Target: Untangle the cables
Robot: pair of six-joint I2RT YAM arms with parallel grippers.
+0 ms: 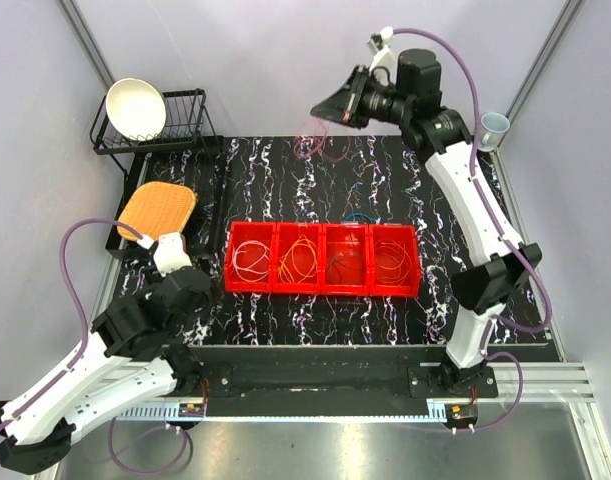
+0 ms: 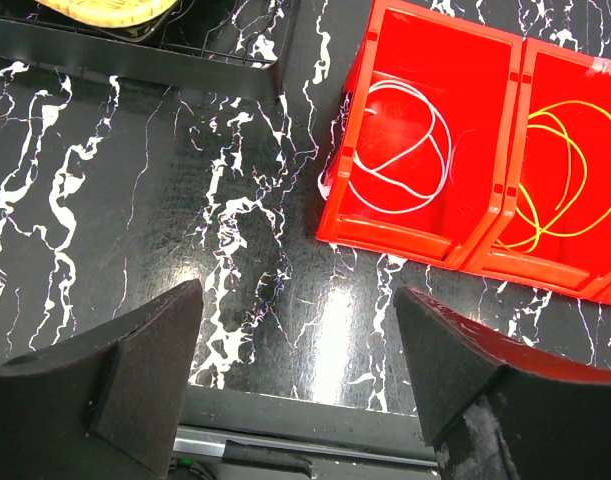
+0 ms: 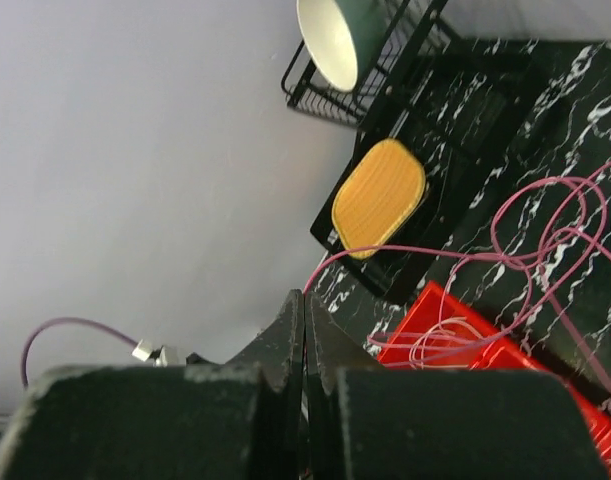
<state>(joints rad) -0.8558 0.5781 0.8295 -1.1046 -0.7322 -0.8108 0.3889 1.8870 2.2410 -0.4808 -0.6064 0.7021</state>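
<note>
Black marbled table (image 1: 285, 320), pale walls (image 1: 285, 60); left gripper (image 2: 297, 295) spread empty, right gripper (image 3: 304, 300) pinching pink cable (image 3: 385, 248)

Glossy plastic bins (image 1: 321, 291), glossy marbled tabletop (image 1: 285, 180), smooth cables (image 2: 447, 152)

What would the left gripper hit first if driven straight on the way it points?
Probably the bare marbled tabletop: the open left gripper aims at it, just left of the near corner of the red bin. Depth is unclear, but nothing else shows in that line.
</note>
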